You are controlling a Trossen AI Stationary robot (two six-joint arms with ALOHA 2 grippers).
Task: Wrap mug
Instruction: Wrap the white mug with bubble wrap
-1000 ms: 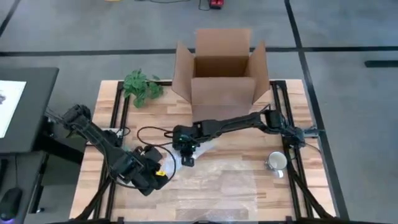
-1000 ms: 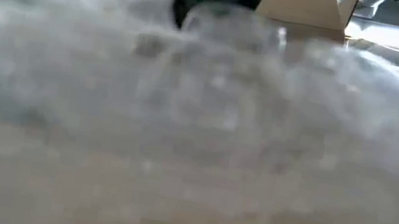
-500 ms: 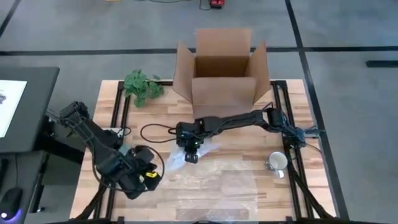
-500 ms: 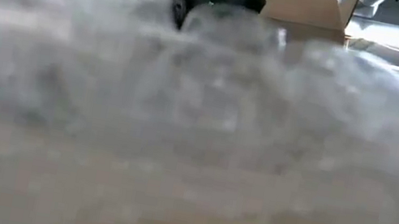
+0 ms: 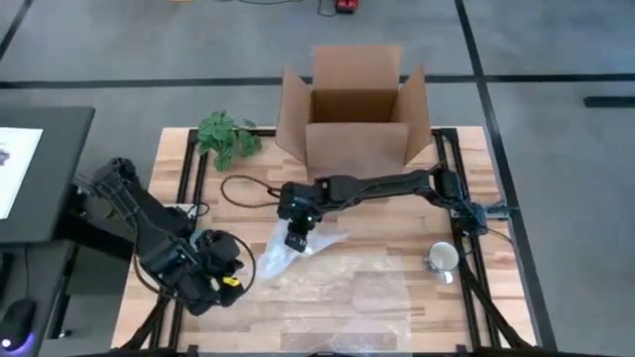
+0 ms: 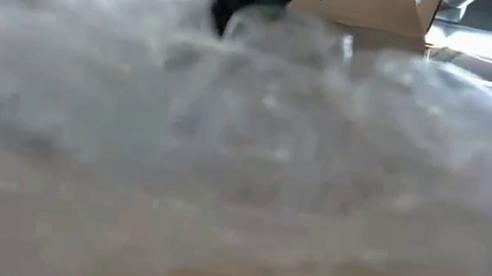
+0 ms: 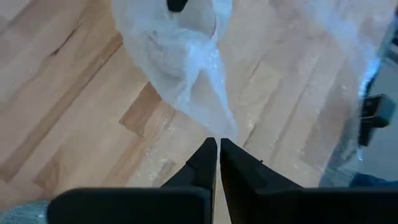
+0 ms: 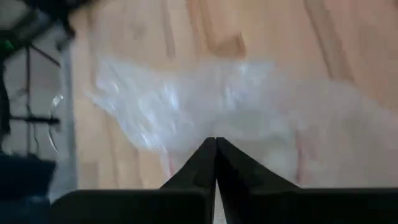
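Worktop (image 5: 169, 159): wooden slats, seen from above. Cardboard box (image 5: 354, 114) stands at the far edge, flaps open. A sheet of bubble wrap (image 5: 347, 293) lies spread over the near centre; its far-left corner is lifted and bunched. In the low view the wrap fills nearly the whole picture.

Right arm reaches from the right side across to centre-left. Right gripper (image 5: 297, 238) sits at the raised corner, jaws closed on the bubble wrap; the right wrist view shows the 2 fingers (image 8: 205, 158) pressed together with wrap beyond them.

Left arm is at the near-left of the worktop. Left gripper (image 5: 230, 282) points toward the wrap; jaws closed and empty, a thin tail of it just beyond the fingertips in the left wrist view.

Green plant (image 5: 225, 138) at far left.

Mug (image 5: 442, 259) stands near the right edge, off the wrap, well apart from both grippers.
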